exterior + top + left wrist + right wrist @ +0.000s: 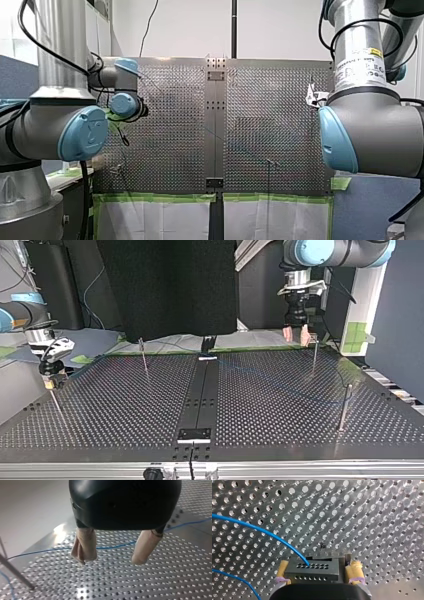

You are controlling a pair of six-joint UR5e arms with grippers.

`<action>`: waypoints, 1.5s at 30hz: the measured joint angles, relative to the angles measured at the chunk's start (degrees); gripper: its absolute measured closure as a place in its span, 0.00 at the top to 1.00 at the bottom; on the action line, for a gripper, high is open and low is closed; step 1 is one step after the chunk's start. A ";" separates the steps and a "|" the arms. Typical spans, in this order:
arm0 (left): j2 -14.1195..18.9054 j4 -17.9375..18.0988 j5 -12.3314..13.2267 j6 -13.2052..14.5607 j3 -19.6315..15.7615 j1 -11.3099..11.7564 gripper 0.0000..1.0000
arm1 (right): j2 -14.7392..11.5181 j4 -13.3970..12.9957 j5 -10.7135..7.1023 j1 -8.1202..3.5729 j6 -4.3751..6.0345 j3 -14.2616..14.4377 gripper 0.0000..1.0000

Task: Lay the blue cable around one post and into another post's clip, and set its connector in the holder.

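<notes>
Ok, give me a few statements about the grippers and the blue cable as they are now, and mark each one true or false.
1. My right gripper is shut on the connector. True.
2. My left gripper is clamped on the blue cable. False: its fingers are open and empty, and the cable passes beyond them over the table.
3. The blue cable runs into the connector's perforated face. True.
4. The connector lies loose on the table. False: the right gripper's yellow pads hold it by its sides.
</notes>
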 joint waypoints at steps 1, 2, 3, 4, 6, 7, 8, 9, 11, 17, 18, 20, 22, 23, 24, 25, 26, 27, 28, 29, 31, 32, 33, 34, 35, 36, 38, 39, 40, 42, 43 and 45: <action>-0.44 0.43 -0.43 0.44 0.02 -0.44 1.00 | 0.00 0.00 0.00 0.00 0.00 0.00 1.00; -0.89 0.84 -0.87 0.89 0.05 -0.89 1.00 | 0.00 0.00 0.00 0.00 0.00 0.00 1.00; -1.62 1.55 -1.61 1.62 0.11 -1.62 1.00 | 0.00 0.00 0.00 0.00 0.00 0.00 1.00; -2.03 1.97 -2.01 2.03 0.13 -2.03 1.00 | 0.00 0.00 0.00 0.00 0.00 0.00 1.00; -2.82 2.70 -2.80 2.82 0.13 -2.82 1.00 | 0.00 0.00 0.00 0.00 0.00 0.00 1.00; -3.36 3.11 -3.34 3.36 0.14 -3.36 1.00 | 0.00 0.00 0.00 0.00 0.00 0.00 1.00; -3.64 3.30 -3.62 3.64 0.14 -3.64 1.00 | 0.00 0.00 0.00 0.00 0.00 0.00 1.00; -4.21 3.71 -4.20 4.22 0.14 -4.22 1.00 | 0.00 0.00 0.00 0.00 0.00 0.00 1.00; -5.16 4.30 -5.15 5.17 0.16 -5.16 1.00 | 0.00 0.00 0.00 0.00 0.00 0.00 1.00; -7.91 3.74 -7.89 7.92 0.18 -7.92 1.00 | 0.00 0.00 0.00 0.00 0.00 0.00 1.00; -8.52 3.29 -8.51 8.53 0.19 -8.52 1.00 | 0.00 0.00 0.00 0.00 0.00 0.00 1.00; -9.60 2.71 -9.57 9.60 0.20 -9.60 1.00 | 0.00 0.00 0.00 0.00 0.00 0.00 1.00; -10.53 2.37 -10.52 10.54 0.20 -10.53 1.00 | 0.00 0.00 0.00 0.00 0.00 0.00 1.00; -10.80 2.31 -10.79 10.80 0.19 -10.80 1.00 | 0.00 0.00 0.00 0.00 0.00 0.01 1.00; -11.51 2.20 -11.48 11.51 0.19 -11.51 1.00 | 0.00 0.00 0.00 0.00 0.00 0.01 1.00; -11.81 2.17 -11.78 11.81 0.19 -11.80 1.00 | 0.00 0.00 0.00 0.00 0.00 0.00 1.00; -12.35 2.10 -12.40 12.41 0.20 -12.41 1.00 | 0.00 0.00 0.00 0.00 0.00 0.00 1.00; -12.66 2.01 -12.86 12.88 0.19 -12.88 1.00 | 0.00 0.00 0.00 0.00 -0.01 0.00 1.00; -12.89 1.90 -13.31 13.33 0.19 -13.33 1.00 | 0.00 0.00 0.00 0.00 0.00 0.00 1.00; -13.06 1.80 -13.75 13.78 0.18 -13.77 1.00 | 0.00 0.00 0.00 0.00 0.00 0.00 1.00; -13.28 1.62 -14.92 14.95 0.17 -14.95 1.00 | 0.00 0.00 0.00 0.00 0.00 0.00 1.00; -13.32 1.58 -15.40 15.42 0.17 -15.42 1.00 | 0.00 0.00 0.00 0.00 0.00 0.00 1.00; -13.34 1.57 -15.88 15.90 0.17 -15.89 1.00 | 0.00 0.00 0.00 0.00 0.00 0.01 1.00; -13.34 1.58 -16.50 16.52 0.16 -16.51 1.00 | 0.00 0.00 0.00 0.00 0.00 0.00 1.00; -13.35 1.59 -16.79 16.82 0.17 -16.81 1.00 | 0.00 0.00 0.00 0.00 0.00 0.00 1.00; -13.35 1.64 -17.41 17.44 0.16 -17.43 1.00 | 0.00 0.00 0.00 0.00 0.00 0.00 1.00; -13.36 1.81 -18.33 18.34 0.15 -18.34 1.00 | 0.00 0.00 0.00 0.00 0.00 0.00 1.00; -13.37 2.03 -18.92 18.95 0.16 -18.94 1.00 | 0.00 0.00 0.00 0.00 0.00 0.00 1.00; -13.37 2.21 -19.39 19.42 0.17 -19.41 1.00 | 0.00 0.00 0.00 0.00 0.00 0.00 1.00; -13.38 2.65 -20.05 20.42 0.16 -20.42 1.00 | 0.00 0.00 0.00 0.00 0.00 0.00 1.00; -13.38 2.98 -20.07 20.95 0.16 -20.94 1.00 | 0.00 0.00 0.00 0.00 0.00 0.00 1.00; -13.38 3.73 -19.68 21.83 0.15 -21.84 1.00 | 0.00 0.00 0.00 0.00 0.00 0.00 1.00</action>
